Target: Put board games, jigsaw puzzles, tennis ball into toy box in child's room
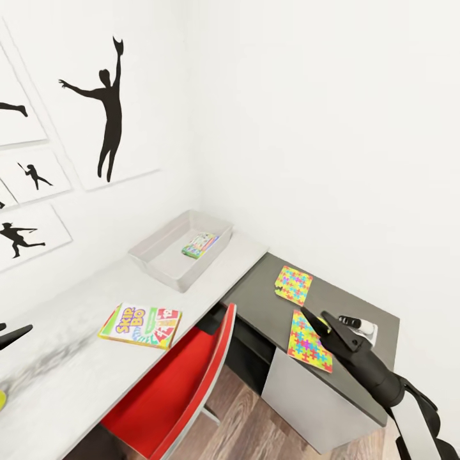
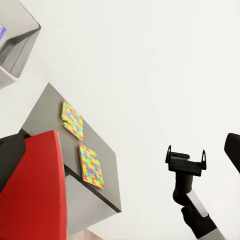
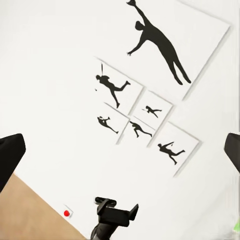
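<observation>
The pale grey toy box [image 1: 167, 263] stands at the back of the table [image 1: 70, 364] and holds a small greenish board game [image 1: 200, 244]. A Skip-Bo board game [image 1: 140, 324] lies flat on the pale top. Two jigsaw puzzles [image 1: 293, 283] [image 1: 309, 342] lie on the lower dark wing, also seen as jigsaw puzzles [image 2: 72, 120] [image 2: 91, 165]. My right gripper [image 1: 317, 317] hovers open over the nearer puzzle and holds nothing. My left gripper [image 1: 9, 332] is open above the table's left end. A yellow-green sliver [image 1: 2, 401] at the picture's edge may be the tennis ball.
A red-and-white swivel chair [image 1: 176, 390] is tucked under the table between the two arms. Black baseball silhouette prints [image 1: 108, 108] hang on the white wall. A small black-and-white object [image 1: 361, 327] sits on the dark wing behind the right gripper. Wood floor [image 1: 255, 421] shows below.
</observation>
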